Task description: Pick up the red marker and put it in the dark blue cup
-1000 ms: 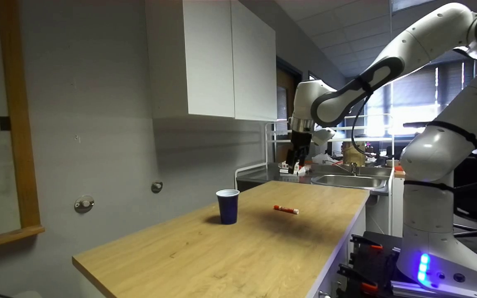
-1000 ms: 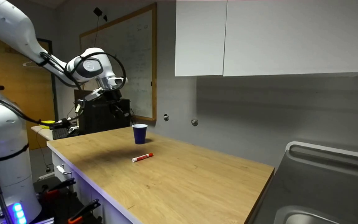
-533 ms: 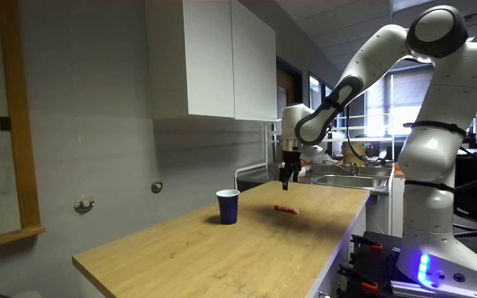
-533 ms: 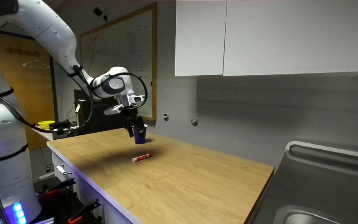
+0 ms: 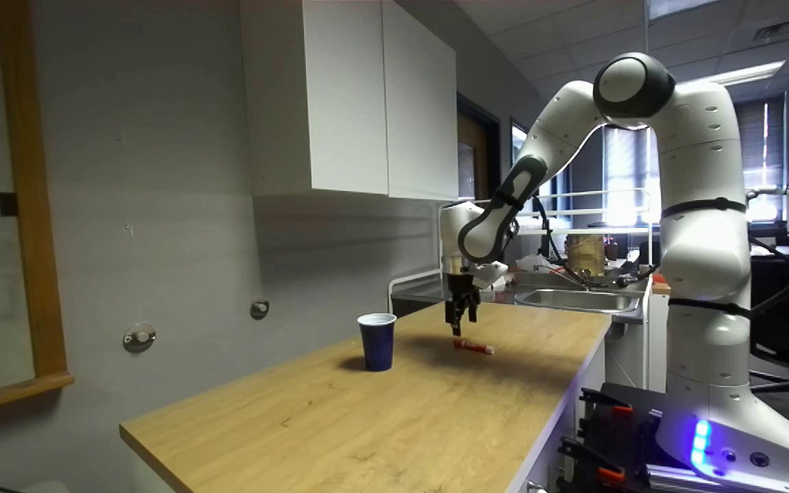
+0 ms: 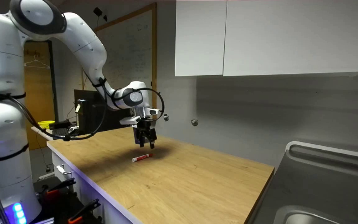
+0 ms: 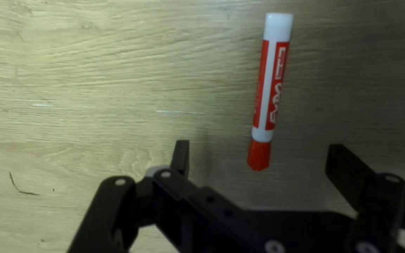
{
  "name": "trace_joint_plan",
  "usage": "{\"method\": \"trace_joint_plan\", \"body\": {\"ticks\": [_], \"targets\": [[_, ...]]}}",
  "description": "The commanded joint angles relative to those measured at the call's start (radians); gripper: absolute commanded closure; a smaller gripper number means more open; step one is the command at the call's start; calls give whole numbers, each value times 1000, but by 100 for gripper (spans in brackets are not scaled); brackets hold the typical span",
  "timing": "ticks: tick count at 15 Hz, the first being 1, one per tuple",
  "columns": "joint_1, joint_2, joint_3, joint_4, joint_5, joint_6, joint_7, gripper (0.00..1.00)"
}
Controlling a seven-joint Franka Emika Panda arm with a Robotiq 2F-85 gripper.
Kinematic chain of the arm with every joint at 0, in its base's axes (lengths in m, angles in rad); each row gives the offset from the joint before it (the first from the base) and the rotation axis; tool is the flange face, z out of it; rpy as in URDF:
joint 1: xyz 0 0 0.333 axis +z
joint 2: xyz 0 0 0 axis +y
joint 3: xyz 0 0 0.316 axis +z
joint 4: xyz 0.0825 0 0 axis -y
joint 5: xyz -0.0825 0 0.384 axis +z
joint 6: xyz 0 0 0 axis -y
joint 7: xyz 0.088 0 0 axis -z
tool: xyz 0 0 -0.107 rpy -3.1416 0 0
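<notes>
Counter of pale wood (image 5: 312, 424) runs along a grey wall (image 5: 189, 260); between the counter's long edges lies a red-and-white cylindrical marker (image 7: 268, 91), red cap (image 7: 258, 154) below a black two-fingered hand (image 6: 147, 145), spread.

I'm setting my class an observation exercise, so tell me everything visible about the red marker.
The red marker is a slim, straight cylinder, apparently plastic. It has a red cap, fitted on, a plain white opposite end, and a red-and-white label with white lettering along its length. It lies on its side on the table, apart from the cup. The open gripper hangs above the table near the cap end; only the table touches the marker.
</notes>
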Motion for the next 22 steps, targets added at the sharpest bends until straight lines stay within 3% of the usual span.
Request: {"method": "trace_joint_plan", "body": {"ticks": [1,10,11,13,19,22], "targets": [[34,106,-59,87,-2,-23,-42,0],[49,182,-127,113,6,-34,-86,0],[55,177,-129,112,-3,-33,-79,25],[65,172,-128,114,-1,-39,-76,31],[84,171,-126,123,2,-47,-79,80],[83,170,-125,126,8,-51,-86,95]]}}
